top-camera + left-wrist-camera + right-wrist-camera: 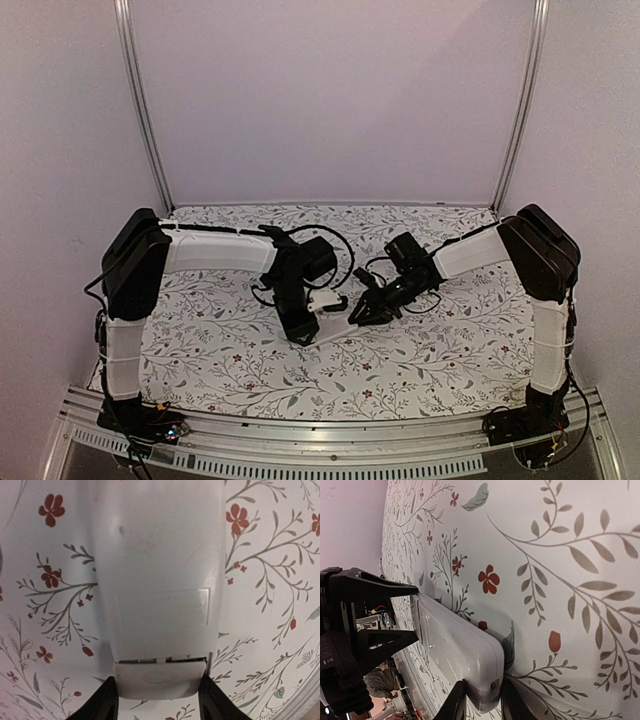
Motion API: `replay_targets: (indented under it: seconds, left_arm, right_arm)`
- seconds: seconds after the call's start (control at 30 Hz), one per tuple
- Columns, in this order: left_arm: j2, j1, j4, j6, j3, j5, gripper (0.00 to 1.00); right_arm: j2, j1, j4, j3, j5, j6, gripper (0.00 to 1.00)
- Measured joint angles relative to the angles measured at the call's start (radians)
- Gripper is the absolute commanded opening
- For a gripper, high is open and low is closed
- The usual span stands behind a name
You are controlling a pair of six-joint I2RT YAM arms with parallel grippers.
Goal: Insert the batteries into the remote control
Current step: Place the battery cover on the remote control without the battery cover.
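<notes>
White plastic remote control (159,580), plain back up, sits mid-scene between both arms. Looks light, stiff, smooth shell, so probably slippery; grab by long edges. Battery cover (160,677) at one end, seam showing a gap, likely thin and snappable. Left gripper (159,690) jaws about half open, clamped across width at cover end. Right gripper (482,702) jaws nearly closed, pinching opposite end. No batteries in sight. Floral tabletop (270,595) right underneath; resting or just lifted, can't tell.

Both remote control (157,580) ends blocked by left gripper (159,702), right gripper (482,700); middle open.
</notes>
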Motion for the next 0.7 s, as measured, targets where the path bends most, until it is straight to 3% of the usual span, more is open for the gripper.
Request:
replay_targets:
  seconds: [0.33, 0.7]
  left_arm:
    - [0.001, -0.006, -0.017, 0.005, 0.014, 0.002, 0.56]
    - [0.003, -0.013, -0.018, 0.008, 0.029, 0.015, 0.68]
  right_arm:
    - [0.0, 0.006, 0.0, 0.0, -0.002, 0.0, 0.23]
    - [0.0, 0.012, -0.001, -0.002, -0.005, 0.0, 0.23]
